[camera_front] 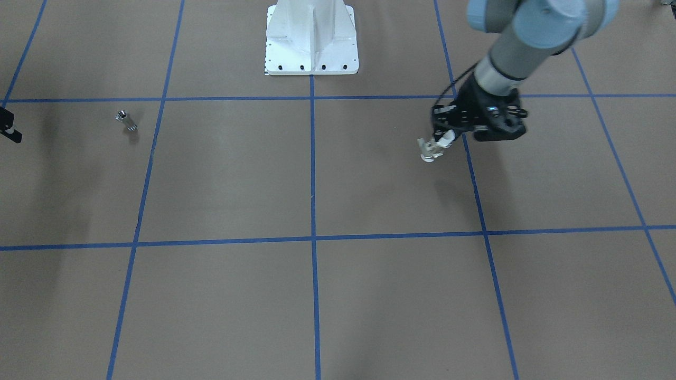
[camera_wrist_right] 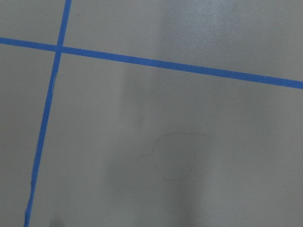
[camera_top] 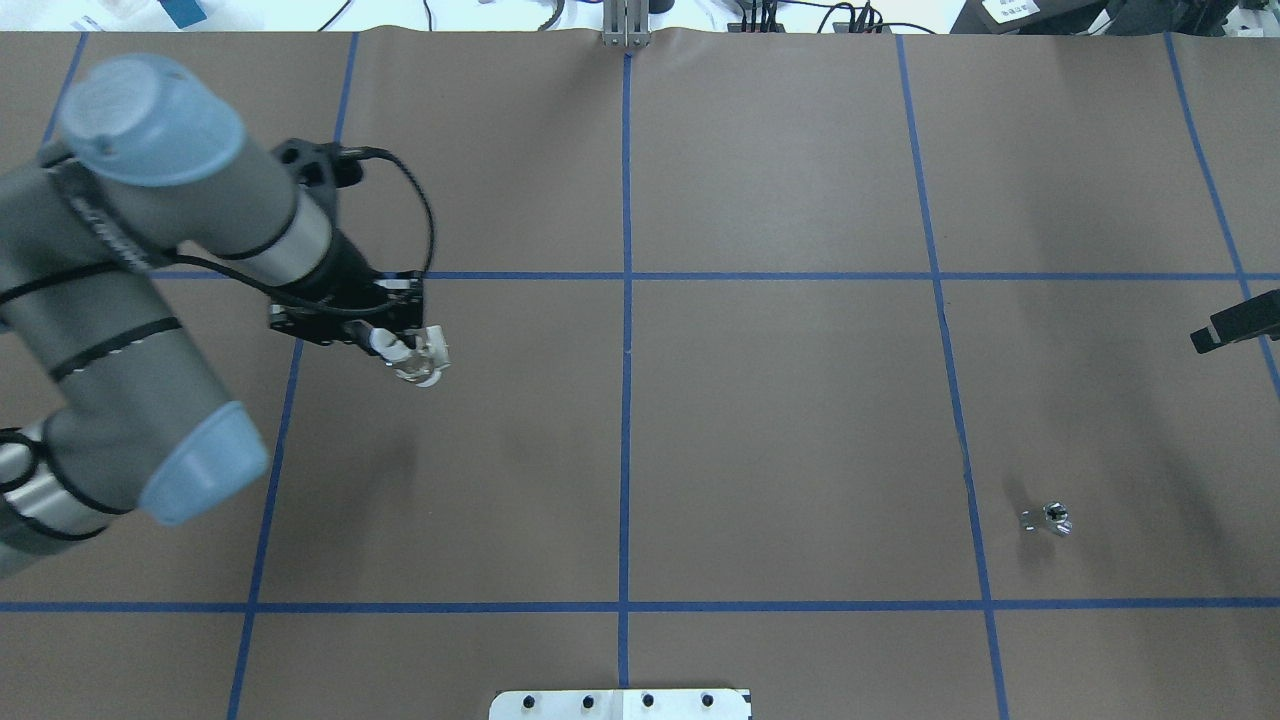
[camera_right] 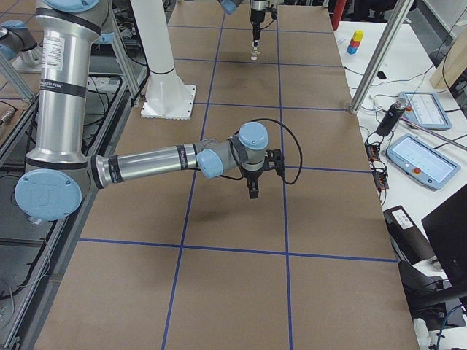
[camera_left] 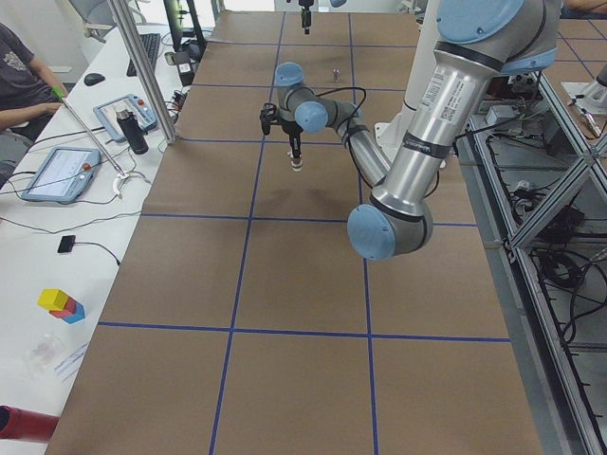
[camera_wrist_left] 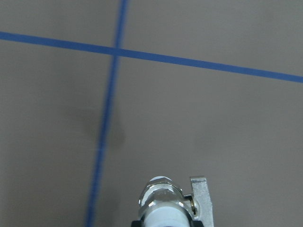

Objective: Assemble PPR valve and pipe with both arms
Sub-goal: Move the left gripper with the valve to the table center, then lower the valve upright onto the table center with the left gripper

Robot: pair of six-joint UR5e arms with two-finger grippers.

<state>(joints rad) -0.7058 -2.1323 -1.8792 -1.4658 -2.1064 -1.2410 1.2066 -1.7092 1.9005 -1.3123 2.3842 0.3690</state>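
My left gripper (camera_top: 396, 346) is shut on the PPR valve (camera_top: 424, 358) and holds it above the table. One white end sits between the fingers, and the metal middle with its lever points outward. The valve also shows in the front view (camera_front: 430, 149) and at the bottom of the left wrist view (camera_wrist_left: 163, 201). The pipe (camera_top: 1050, 518) is a small silvery stub that lies alone on the table on my right side, also seen in the front view (camera_front: 125, 119). My right gripper (camera_top: 1235, 325) hangs above the table at the right edge, apart from the pipe. Its jaws are open.
Brown paper with blue tape lines covers the table (camera_top: 780, 420). The white robot base (camera_front: 311, 39) stands at the near middle edge. A metal post (camera_left: 142, 76), tablets (camera_left: 62, 171) and a person are on the far side bench.
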